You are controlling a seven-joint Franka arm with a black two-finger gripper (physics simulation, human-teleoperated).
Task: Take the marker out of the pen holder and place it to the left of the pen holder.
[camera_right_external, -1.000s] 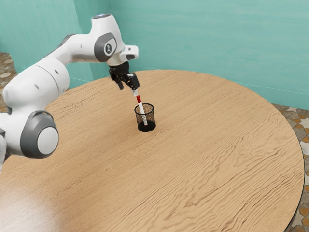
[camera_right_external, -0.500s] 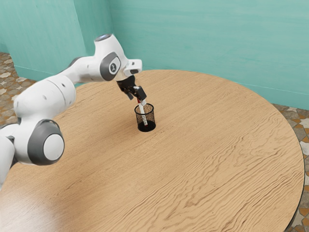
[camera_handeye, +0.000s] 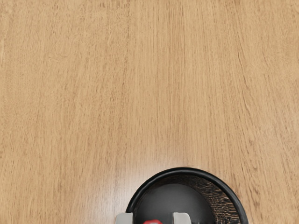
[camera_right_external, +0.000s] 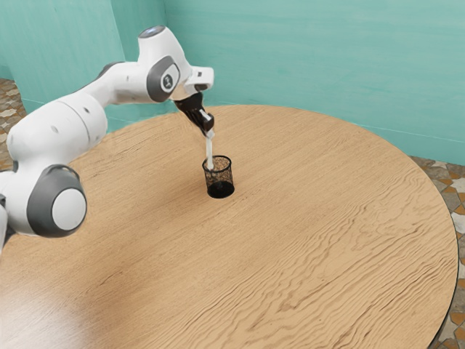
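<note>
Tool: closed on the marker's upper part, likely so the length below can clear the cup.
Marker: nearly upright, lower end just inside the pen holder's mouth; more lift seems needed.
Pen holder: upright on the surface, inward from its wall-side edge.

Side, high — wrist, close, downward.

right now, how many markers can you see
1: the marker, gripped by my fingers, its lower end at the mouth of the pen holder. My arm may hide others.
</note>
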